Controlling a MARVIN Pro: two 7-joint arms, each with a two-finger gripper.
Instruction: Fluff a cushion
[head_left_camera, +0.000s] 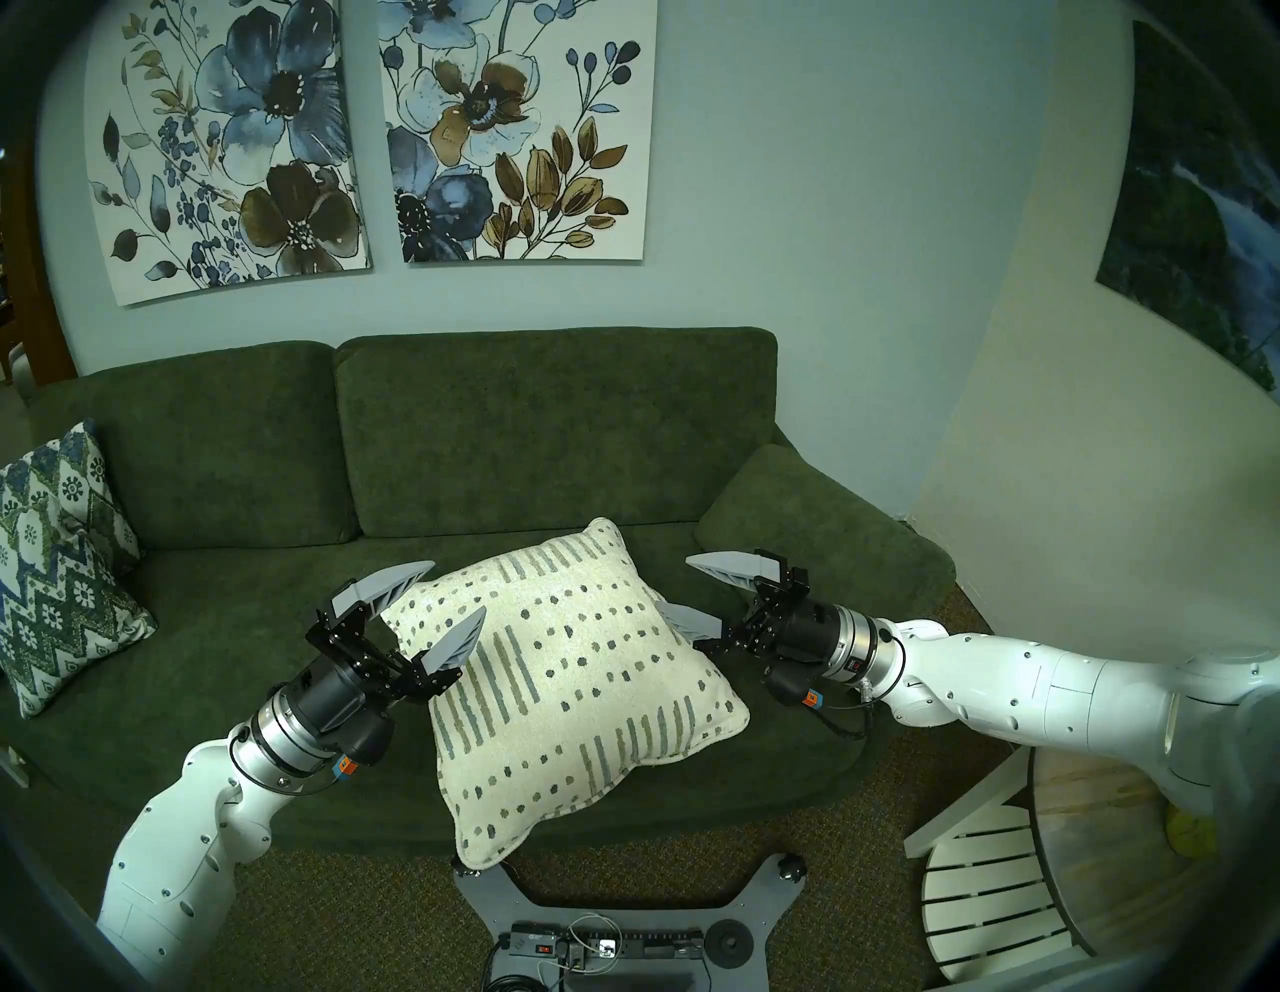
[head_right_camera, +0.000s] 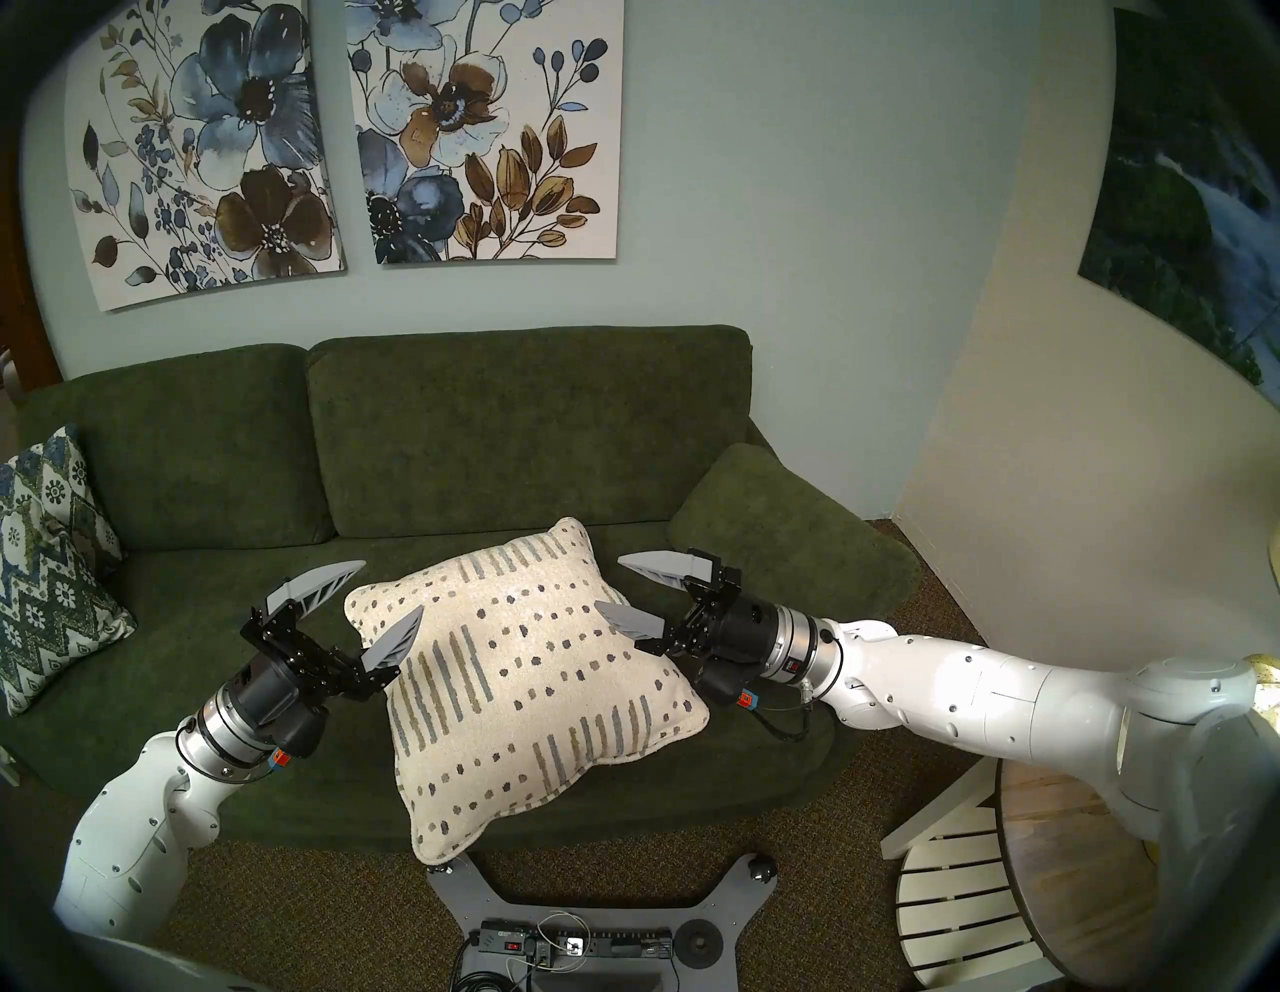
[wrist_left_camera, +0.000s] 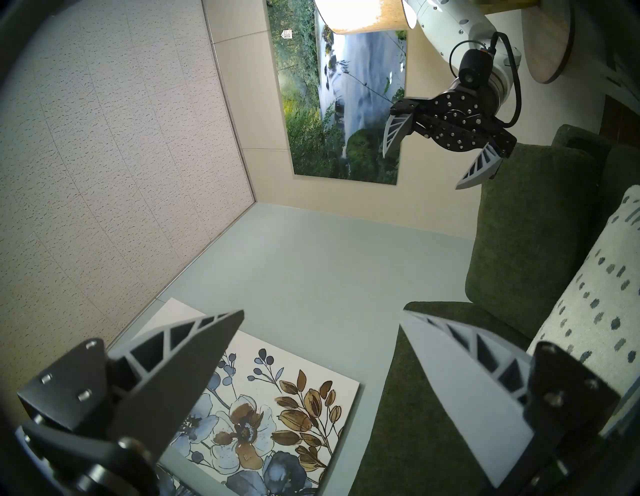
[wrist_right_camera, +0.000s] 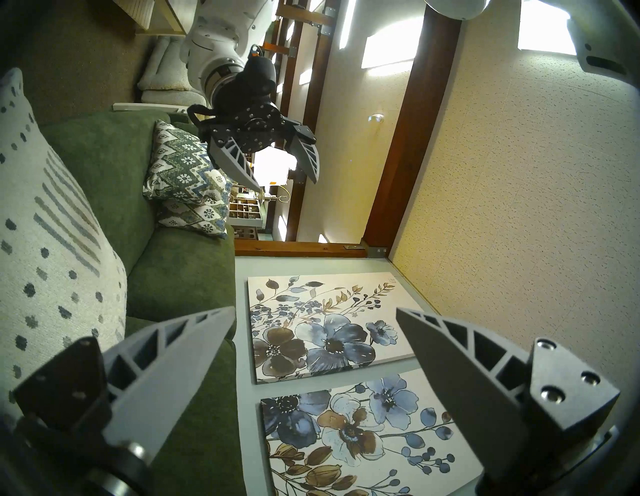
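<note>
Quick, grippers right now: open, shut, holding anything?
Left gripper: open, empty, beside the cushion.
Right gripper: open, empty, at the cushion's other side.

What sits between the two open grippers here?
The cushion lies on the sofa between the left gripper and right gripper; neither holds it, per the head views.

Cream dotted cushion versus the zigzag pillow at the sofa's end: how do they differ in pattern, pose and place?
The cream cushion has grey-green dots and dashes; the zigzag pillow is blue-green with small flowers. The cream cushion lies flat on the seat, one corner overhanging the front edge; the zigzag pillow leans propped at the sofa end. The cream cushion sits between both open grippers; the zigzag pillow sits apart. Both are square.
</note>
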